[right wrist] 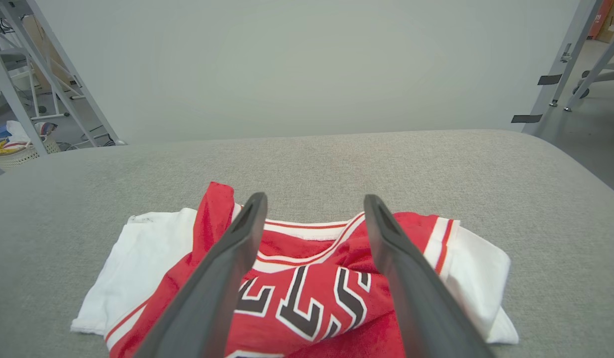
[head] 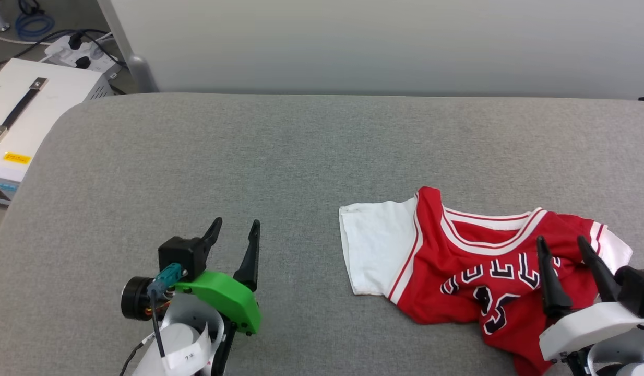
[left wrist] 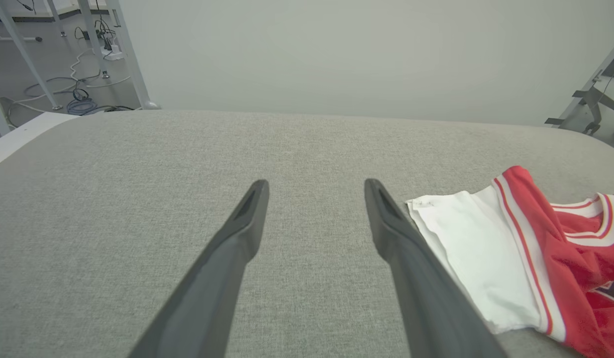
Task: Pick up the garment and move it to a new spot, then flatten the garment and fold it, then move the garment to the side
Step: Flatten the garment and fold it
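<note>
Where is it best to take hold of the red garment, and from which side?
Probably the garment at its rumpled red chest under the collar, from above with the open right tool hovering there; the white sleeve lies flat, harder to pinch.

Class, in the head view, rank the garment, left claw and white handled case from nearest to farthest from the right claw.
1. The garment, at lower right, directly beneath the right claw.
2. The left claw, at lower left.
3. The white case, at far upper left.
</note>
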You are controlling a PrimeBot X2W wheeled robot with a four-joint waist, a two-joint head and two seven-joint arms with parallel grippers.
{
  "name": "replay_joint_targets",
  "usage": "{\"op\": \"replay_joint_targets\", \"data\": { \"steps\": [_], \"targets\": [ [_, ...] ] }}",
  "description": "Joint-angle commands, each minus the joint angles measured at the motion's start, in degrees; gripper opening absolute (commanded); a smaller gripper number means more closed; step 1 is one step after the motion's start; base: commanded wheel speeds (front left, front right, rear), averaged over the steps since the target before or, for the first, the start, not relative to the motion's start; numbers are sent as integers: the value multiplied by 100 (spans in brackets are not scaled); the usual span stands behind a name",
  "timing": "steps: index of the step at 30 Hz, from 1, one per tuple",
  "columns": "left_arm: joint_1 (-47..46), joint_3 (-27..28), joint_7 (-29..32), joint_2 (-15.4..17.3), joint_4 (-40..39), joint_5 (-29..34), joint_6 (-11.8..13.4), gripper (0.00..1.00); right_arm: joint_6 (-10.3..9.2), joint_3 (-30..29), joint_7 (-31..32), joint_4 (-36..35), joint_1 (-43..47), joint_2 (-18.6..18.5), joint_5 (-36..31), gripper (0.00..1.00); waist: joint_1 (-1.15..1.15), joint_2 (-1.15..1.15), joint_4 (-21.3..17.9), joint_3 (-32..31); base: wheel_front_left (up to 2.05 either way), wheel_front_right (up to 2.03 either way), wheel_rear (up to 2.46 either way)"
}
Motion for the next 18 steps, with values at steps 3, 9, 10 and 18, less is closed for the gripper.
{"op": "replay_joint_targets", "data": {
  "steps": [3,9,10,18],
  "targets": [
    [-302,-138,352,28,77,-4,-82,100,0,294,-91,-282,75,42,-95,100,0,0,-283,69,0,0,0],
    [-931,-433,1110,-12,483,-34,-331,100,0,626,-195,-621,2,71,-92,100,0,0,-661,324,0,0,0],
    [-1068,-494,1253,-13,593,-25,-384,100,0,679,-199,-647,-16,77,-74,100,0,0,-727,383,0,0,0],
    [-2057,-1132,2433,48,1549,45,-787,100,0,876,-310,-612,-232,133,46,100,0,0,-1170,897,0,0,0]
  ]
}}
